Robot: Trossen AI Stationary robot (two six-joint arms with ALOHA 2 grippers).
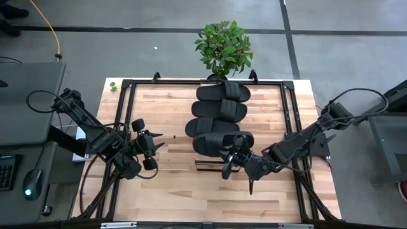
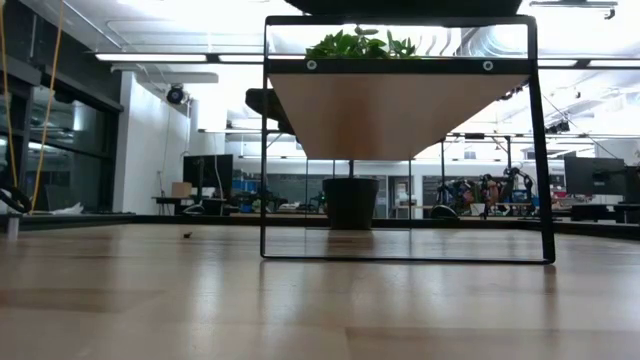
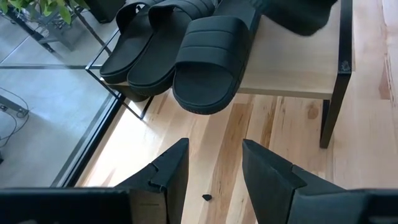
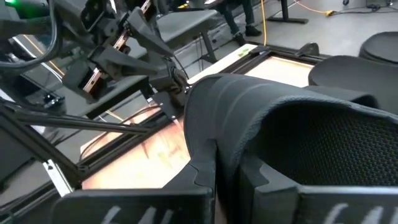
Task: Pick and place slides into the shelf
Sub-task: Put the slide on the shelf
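The shelf (image 3: 292, 68) stands in the middle of the table, its pale board raised on a dark frame (image 2: 400, 110). Three black slides (image 1: 219, 108) lie side by side on the board, ends (image 3: 202, 93) overhanging its left edge. A further slide (image 1: 219, 143) is over the board's near end, with my right gripper (image 1: 232, 158) shut on it. Whether this slide rests on the board I cannot tell. My left gripper (image 1: 152, 147) hovers open over the table to the left of the shelf, nothing between its fingers (image 3: 174, 168). My right gripper (image 4: 217, 168) pinches the slide's wide strap band at its edge (image 4: 214, 134). One finger lies on the strap's ridged outer side, the other inside the foot opening. The fingers come nearly level from the table's near right side.
A potted plant (image 1: 224, 48) stands at the table's far edge behind the shelf. Black rails (image 1: 127, 114) frame the tabletop. Bare wood lies to the left and right of the shelf and toward the near edge (image 1: 191, 197).
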